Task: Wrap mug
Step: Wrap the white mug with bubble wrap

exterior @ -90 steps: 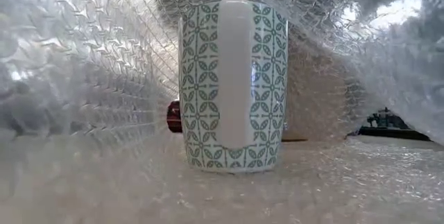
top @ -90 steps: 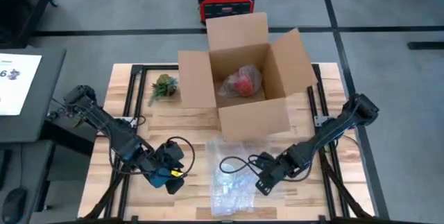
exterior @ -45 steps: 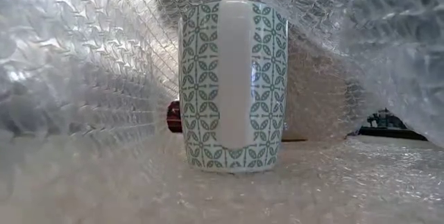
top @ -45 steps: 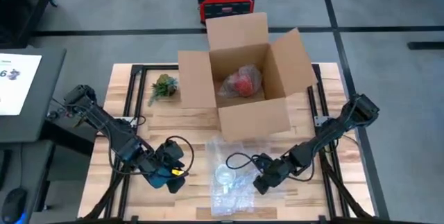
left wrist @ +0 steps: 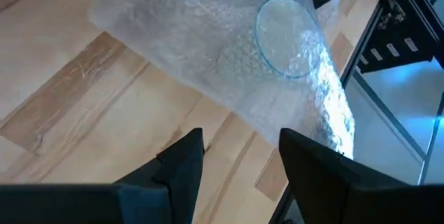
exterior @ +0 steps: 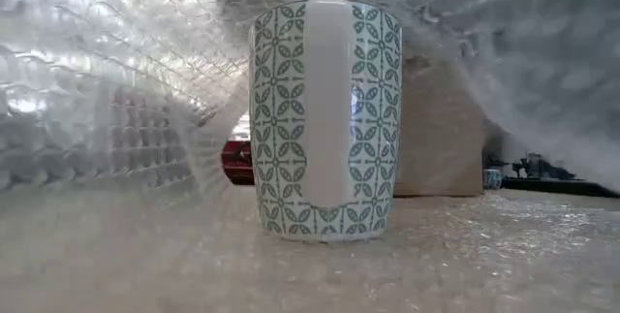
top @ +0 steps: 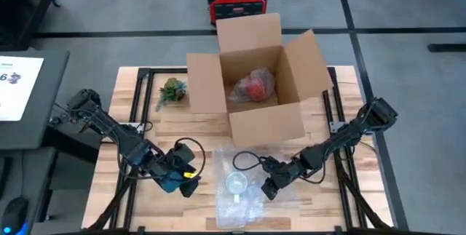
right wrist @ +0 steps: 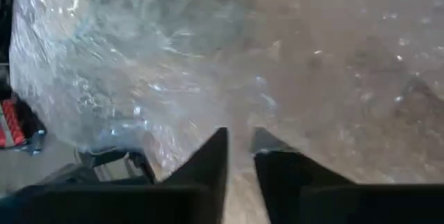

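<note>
We saw the high view evenly and brightly lit, with only soft shadows inside the cardboard box (top: 256, 82). In the low view the mug (exterior: 325, 119) stood sharp, while the bubble wrap (exterior: 107, 109) around it flared white toward eleven and one o'clock and blurred close to the lens. The right wrist view was hazy and smeared throughout. The left wrist view showed glare on the wrap at four o'clock.

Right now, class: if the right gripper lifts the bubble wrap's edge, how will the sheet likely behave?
The bubble wrap is probably floppy: in the low view it already drapes in curves over the mug. It looks light, so the right gripper should lift it easily. It may slip, given its glossy surface.
</note>
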Available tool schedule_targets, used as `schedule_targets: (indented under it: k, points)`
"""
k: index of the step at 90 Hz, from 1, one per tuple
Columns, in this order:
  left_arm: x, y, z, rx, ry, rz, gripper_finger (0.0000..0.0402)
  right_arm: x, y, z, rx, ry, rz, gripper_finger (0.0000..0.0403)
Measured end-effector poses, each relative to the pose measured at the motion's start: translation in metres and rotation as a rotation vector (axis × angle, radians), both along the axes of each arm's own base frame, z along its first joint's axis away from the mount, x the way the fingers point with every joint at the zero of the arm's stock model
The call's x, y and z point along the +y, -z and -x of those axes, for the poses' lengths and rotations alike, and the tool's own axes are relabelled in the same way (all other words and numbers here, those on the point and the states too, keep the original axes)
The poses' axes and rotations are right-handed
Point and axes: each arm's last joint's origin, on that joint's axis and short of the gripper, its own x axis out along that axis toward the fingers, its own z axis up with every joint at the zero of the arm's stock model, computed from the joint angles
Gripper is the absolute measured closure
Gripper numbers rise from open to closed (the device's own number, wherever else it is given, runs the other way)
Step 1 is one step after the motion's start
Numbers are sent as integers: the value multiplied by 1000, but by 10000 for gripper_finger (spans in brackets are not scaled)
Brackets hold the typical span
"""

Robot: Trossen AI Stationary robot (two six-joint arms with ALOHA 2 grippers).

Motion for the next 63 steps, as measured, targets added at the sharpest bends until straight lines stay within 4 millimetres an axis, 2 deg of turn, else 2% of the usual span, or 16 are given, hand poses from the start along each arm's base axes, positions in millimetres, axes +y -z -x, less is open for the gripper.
schedule_targets:
  k: [12,31,47,63]
  points:
    - [2,0,-1,0,-9,1,230,-4,-19,6,13,-3,6,394]
    - [2,0,-1,-1,-3,-9,230,-17,-47,30,91,-1,48,401]
    - [3,0,-2,-18,-24,-33,230,-26,-44,45,225,-13,137,402]
    - [3,0,-2,-22,-28,-38,230,-24,-27,42,296,-36,194,401]
